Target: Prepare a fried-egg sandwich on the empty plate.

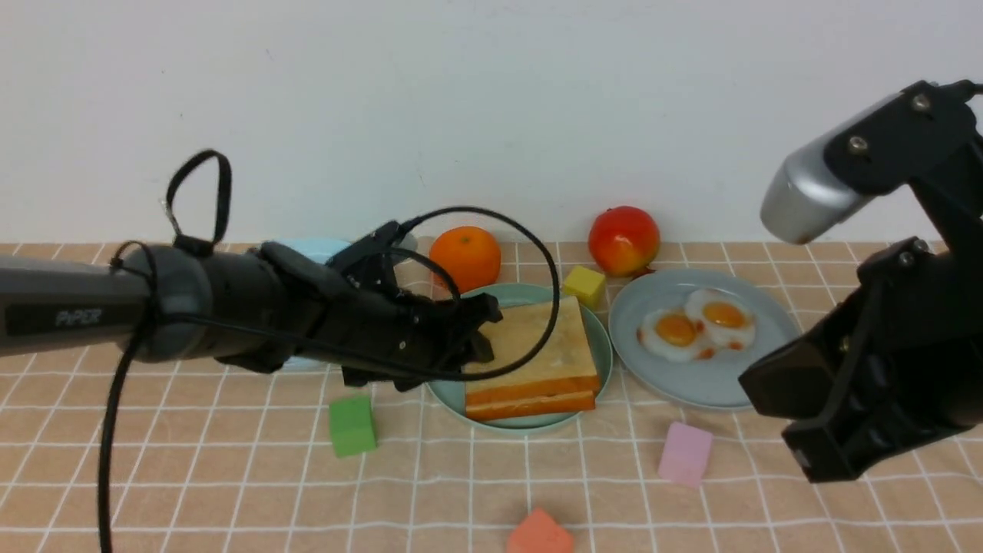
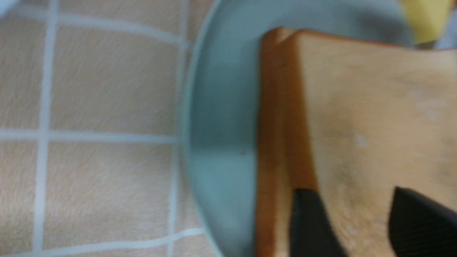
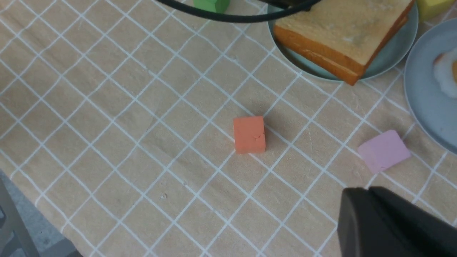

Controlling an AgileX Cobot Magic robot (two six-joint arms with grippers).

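Two square toast slices lie stacked on the mint-green plate, tan face up with orange-brown crusts. What lies between the slices is hidden. My left gripper reaches in from the left and is open at the stack's left edge. In the left wrist view its gripper shows both dark fingers apart over the top toast slice, above the plate. My right gripper hangs shut above the cloth at the right, holding nothing. The right wrist view shows its gripper with jaws together.
A grey-blue plate with joined fried eggs sits right of the mint plate. An orange, apple and yellow cube stand behind. Green, pink and orange-red cubes lie in front.
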